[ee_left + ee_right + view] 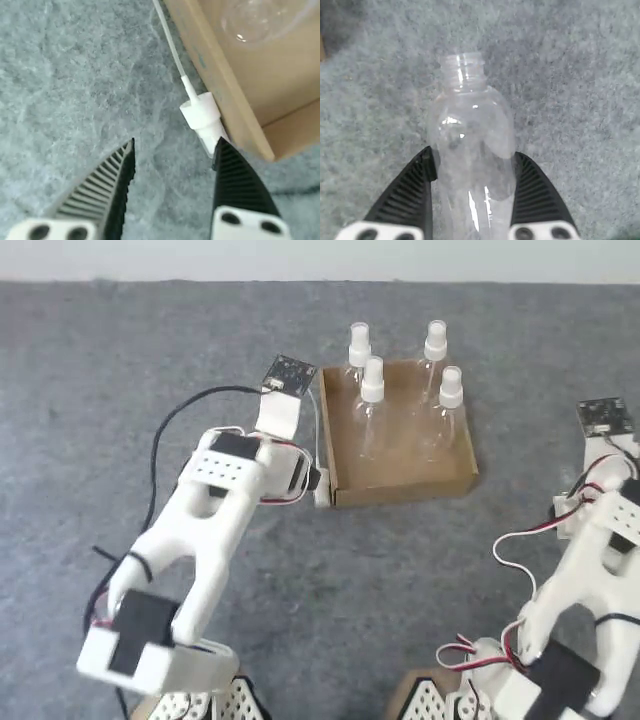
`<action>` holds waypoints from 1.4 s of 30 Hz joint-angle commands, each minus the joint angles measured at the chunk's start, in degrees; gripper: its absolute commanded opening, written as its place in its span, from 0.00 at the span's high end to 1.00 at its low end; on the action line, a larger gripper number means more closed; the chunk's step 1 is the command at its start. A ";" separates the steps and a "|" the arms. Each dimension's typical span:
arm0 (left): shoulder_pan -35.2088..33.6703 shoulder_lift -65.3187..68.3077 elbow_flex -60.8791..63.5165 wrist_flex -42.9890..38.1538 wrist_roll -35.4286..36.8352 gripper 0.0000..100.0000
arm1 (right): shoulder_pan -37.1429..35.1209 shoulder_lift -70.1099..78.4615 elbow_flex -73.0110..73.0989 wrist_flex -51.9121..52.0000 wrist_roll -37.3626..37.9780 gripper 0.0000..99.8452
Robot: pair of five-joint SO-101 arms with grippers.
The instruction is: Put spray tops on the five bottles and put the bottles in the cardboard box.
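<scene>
A loose white spray top (200,117) lies on the grey carpet against the outer left wall of the cardboard box (235,95), its thin tube running along the wall. My left gripper (175,150) is open over it, one fingertip (225,155) just beside the spray head. In the high view this gripper (316,480) sits at the box's (400,490) front-left corner. My right gripper (474,167) is shut on a clear bottle (470,125) with a bare threaded neck, pads against both its sides. Several capped bottles (372,405) stand inside the box.
Grey carpet covers the table on all sides. The left arm's black cable (190,405) loops over the carpet left of the box. The right arm (600,530) stands at the right edge, apart from the box.
</scene>
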 commanded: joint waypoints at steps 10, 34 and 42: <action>0.44 10.37 -8.66 -1.67 0.53 0.76 | 0.31 -1.89 0.09 -1.71 0.70 0.98; -7.21 12.48 -9.71 -0.53 -0.35 0.76 | 0.13 -1.89 0.09 -1.36 0.70 0.98; -3.16 4.57 -11.65 1.67 2.90 0.76 | 0.04 -1.98 0.09 -1.36 0.70 0.98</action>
